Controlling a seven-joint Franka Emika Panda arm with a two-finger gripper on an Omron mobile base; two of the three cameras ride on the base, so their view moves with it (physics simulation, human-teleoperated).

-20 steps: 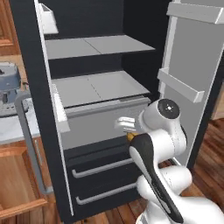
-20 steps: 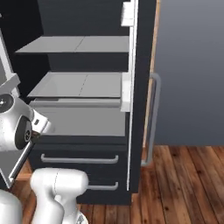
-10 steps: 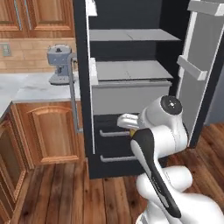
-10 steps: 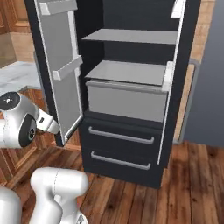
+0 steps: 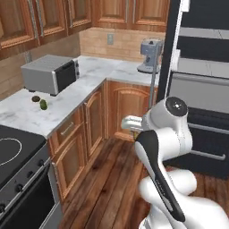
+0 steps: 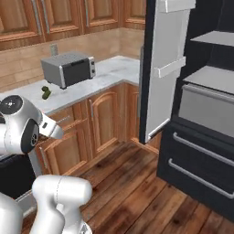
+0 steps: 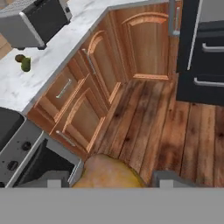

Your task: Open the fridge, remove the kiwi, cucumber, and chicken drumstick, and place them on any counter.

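The orange-brown chicken drumstick sits between my gripper's two fingertips, so the gripper is shut on it. From the left base view the gripper hangs over the wooden floor in front of the cabinets. The small brown kiwi and the green cucumber lie side by side on the white marble counter, in front of the toaster. Both also show in the hand view: kiwi, cucumber. The black fridge stands open at the right, its left door swung out.
A silver toaster stands on the counter behind the fruit. A black stove top adjoins the counter at the near left. A grey coffee machine is in the corner by the fridge. Brown cabinets line the floor's left side.
The whole picture has swung left, from facing the open fridge to facing the counter and cabinets, so the base has turned. The arm keeps its pose with the drumstick.
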